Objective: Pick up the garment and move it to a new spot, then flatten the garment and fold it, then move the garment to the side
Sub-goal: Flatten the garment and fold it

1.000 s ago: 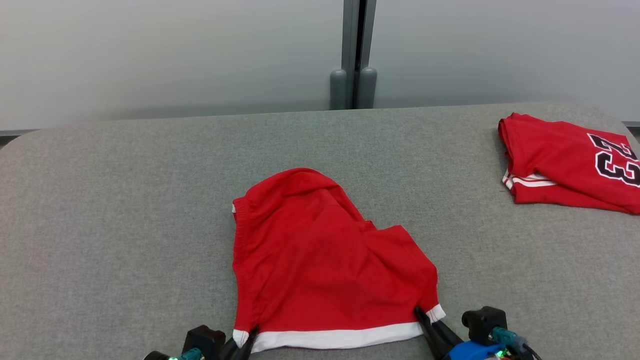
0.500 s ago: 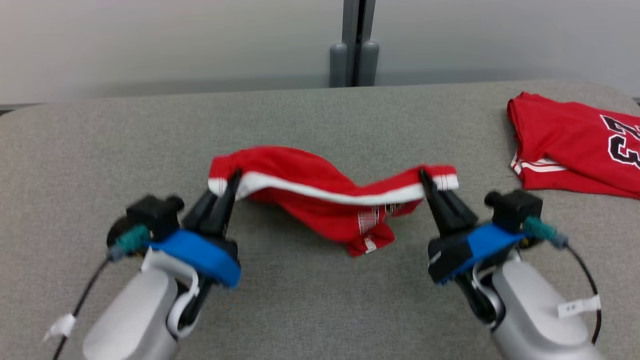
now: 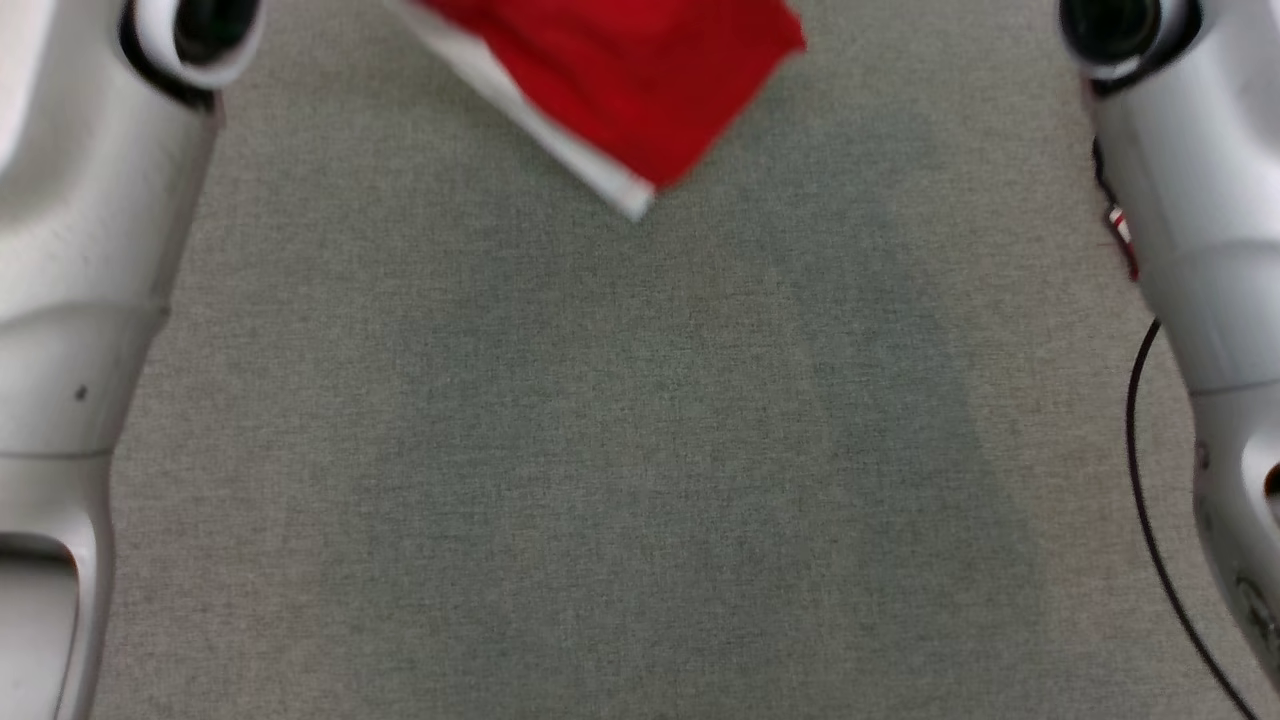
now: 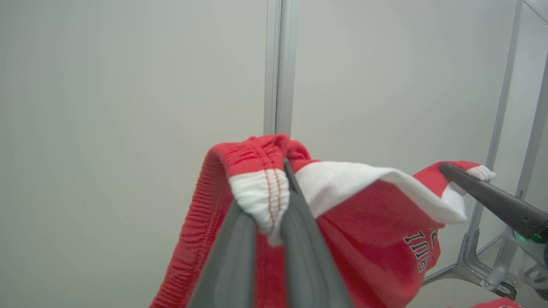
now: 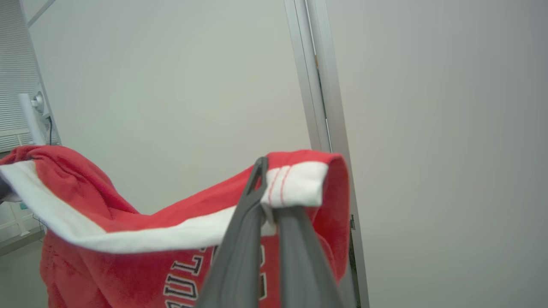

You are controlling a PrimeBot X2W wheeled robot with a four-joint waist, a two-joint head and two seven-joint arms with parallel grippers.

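- Left gripper [image 4: 267, 201], right gripper [image 5: 269, 192]: each clamped on garment [image 3: 640, 80] hem, cloth at 12 o'clock.
- Risk: thin pinch slips; garment drops bunched.

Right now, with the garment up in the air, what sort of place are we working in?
Most likely an indoor lab or test bay, not a home: a wide grey fabric-covered table, plain pale wall panels joined by a metal post, and slatted blinds off to one side.

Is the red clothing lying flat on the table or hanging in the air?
Hanging up. The left gripper and right gripper each pinch a white-edged corner, and the garment sags between them.
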